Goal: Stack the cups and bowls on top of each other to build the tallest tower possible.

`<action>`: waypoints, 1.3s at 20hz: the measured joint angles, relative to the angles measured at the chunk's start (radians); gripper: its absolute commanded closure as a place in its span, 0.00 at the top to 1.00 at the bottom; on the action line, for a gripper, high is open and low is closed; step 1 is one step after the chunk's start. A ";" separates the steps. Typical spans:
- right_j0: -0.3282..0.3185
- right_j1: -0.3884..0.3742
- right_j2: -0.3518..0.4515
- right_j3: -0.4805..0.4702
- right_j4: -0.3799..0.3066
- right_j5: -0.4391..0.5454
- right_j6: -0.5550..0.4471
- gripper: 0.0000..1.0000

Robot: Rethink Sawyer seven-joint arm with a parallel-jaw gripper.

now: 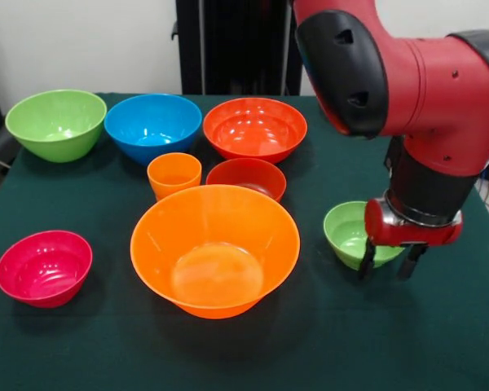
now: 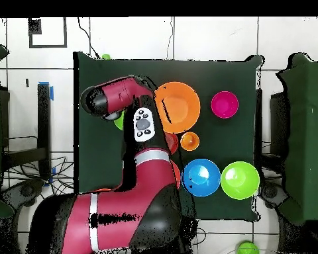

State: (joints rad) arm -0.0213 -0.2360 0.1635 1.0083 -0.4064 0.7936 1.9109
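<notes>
At centre frame sits the largest orange bowl, with the orange cup and a small red-orange bowl just behind it. Along the top stand a green bowl, blue bowl and red-orange bowl. A pink bowl lies lower left. At right, the gripper, fingers apart, is just in front of the small green bowl.

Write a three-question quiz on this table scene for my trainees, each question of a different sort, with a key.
1. True or false: the orange cup already sits inside the largest orange bowl.
2. Which bowl is the gripper at? A) pink bowl B) small green bowl C) blue bowl
3. Fill in: the big green bowl stands next to the ____ bowl.

Key: 1 false, since the cup stands on the table behind that bowl; 2 B; 3 blue.
</notes>
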 measured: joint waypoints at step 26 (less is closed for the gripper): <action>-0.024 -0.229 0.019 0.040 0.168 0.035 0.000 1.00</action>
State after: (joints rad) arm -0.0457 -0.4652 0.1825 1.0487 -0.2381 0.8286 1.9109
